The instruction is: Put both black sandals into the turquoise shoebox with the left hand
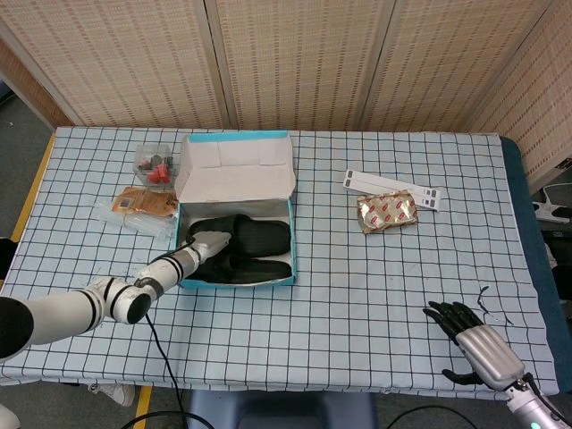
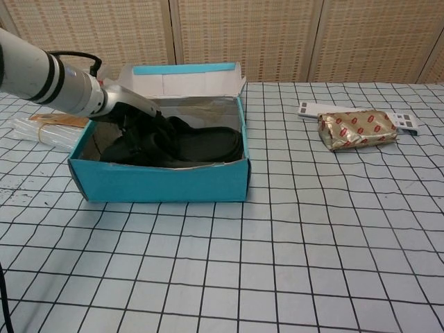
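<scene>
Nearest, at five o'clock above the table, the right hand [image 1: 471, 340] hovers with fingers apart, holding nothing. At nine o'clock, the left hand [image 1: 207, 243] reaches into the turquoise shoebox [image 2: 166, 182], fingers pressed on the black sandals [image 1: 253, 250] lying inside; whether they grip, I cannot tell.

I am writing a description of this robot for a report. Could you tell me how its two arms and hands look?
The left arm is white with black rings at its joints, and a thin black cable trails from it. The left hand has a silver-grey back and black fingers. The right hand looks alike: ribbed silver back, black fingers. Little of the right arm shows beyond a pale wrist.
</scene>
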